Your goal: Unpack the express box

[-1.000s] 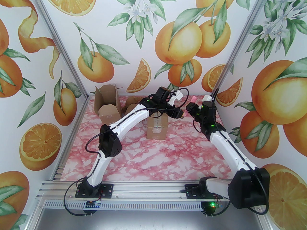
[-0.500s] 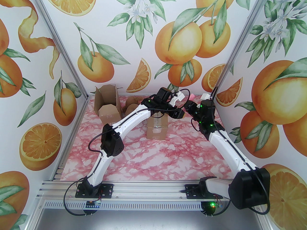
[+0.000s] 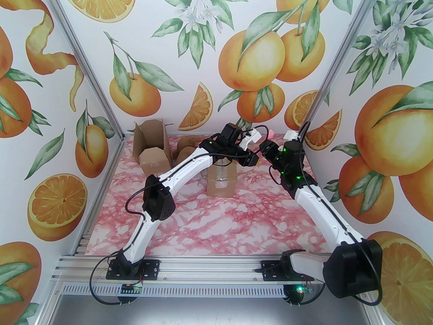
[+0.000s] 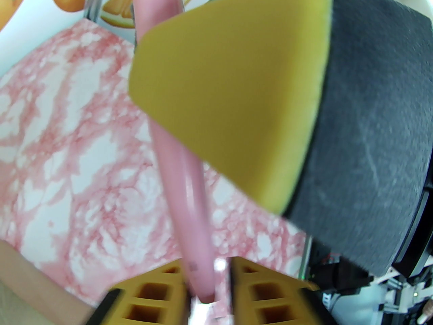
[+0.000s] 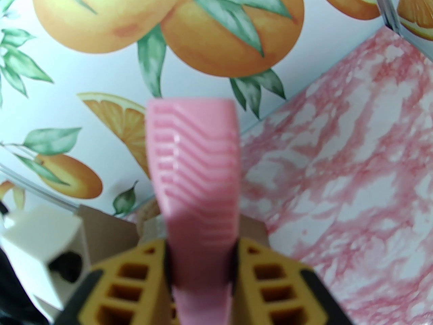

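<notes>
By L tool (image 4: 208, 269): express box (image 3: 221, 181); pink cutter (image 5: 199, 168) in R tool (image 5: 201, 252).

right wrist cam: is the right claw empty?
No, the right claw is shut on a pink ridged tool that sticks out from between its yellow fingers.

Near half of the worktop (image 3: 216, 229) lies open; farther back the taped box (image 3: 221, 181), opened carton (image 3: 152, 151), left arm (image 3: 189, 166) and right arm (image 3: 316, 200) crowd the way.
</notes>
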`<state>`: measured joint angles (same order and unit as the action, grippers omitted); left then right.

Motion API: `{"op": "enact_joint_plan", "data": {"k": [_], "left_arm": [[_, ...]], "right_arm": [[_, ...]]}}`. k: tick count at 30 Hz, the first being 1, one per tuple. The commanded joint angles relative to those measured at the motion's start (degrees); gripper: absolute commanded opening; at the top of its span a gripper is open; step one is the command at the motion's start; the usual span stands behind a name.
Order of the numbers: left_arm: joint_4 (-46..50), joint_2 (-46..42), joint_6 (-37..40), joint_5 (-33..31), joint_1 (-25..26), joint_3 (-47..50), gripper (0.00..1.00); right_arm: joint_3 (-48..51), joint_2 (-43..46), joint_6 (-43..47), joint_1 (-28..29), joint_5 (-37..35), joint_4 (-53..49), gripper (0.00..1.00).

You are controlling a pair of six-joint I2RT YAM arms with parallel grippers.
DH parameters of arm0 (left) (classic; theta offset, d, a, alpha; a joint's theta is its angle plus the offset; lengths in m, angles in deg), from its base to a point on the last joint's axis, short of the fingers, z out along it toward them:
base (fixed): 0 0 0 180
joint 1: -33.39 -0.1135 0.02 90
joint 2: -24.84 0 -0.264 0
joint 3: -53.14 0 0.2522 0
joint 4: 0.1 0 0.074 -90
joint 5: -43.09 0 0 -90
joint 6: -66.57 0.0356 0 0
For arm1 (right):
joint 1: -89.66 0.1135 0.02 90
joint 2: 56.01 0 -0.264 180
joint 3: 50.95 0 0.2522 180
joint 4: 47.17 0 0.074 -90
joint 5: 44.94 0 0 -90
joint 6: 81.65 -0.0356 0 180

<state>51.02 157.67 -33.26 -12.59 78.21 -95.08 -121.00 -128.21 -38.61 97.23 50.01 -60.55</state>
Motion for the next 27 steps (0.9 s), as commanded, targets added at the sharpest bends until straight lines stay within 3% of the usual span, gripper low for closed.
{"op": "enact_joint_plan", "data": {"k": [1, 8, 12, 18, 21, 27], "left_arm": [[-0.7, -0.6, 2.0, 0.5, -0.1, -2.5, 0.15], [-0.6, -1.5, 3.7, -0.9, -0.1, -2.2, 0.10], [0.1, -2.2, 5.9, -3.0, 0.0, -2.0, 0.10], [0.3, -5.7, 14.7, -12.9, 0.8, 1.7, 0.09], [0.2, -6.8, 17.9, -17.3, 0.9, 2.3, 0.09], [-1.6, -9.8, 28.9, -30.6, 2.4, 5.5, 0.09]], "right_arm": [[0.3, 1.4, -0.4, 0.6, 0.1, 3.3, 0.30], [0.9, 1.9, -0.8, 0.7, 0.4, 3.8, 0.31], [0.8, 2.1, -1.7, 0.6, 0.6, 4.0, 0.39], [1.8, 4.8, -11.4, -0.7, -0.9, 3.8, 0.66], [0.7, 5.9, -16.1, -1.1, -0.8, 1.1, 0.73], [2.8, 8.4, -30.0, -3.4, -0.6, -2.4, 0.73]]}}
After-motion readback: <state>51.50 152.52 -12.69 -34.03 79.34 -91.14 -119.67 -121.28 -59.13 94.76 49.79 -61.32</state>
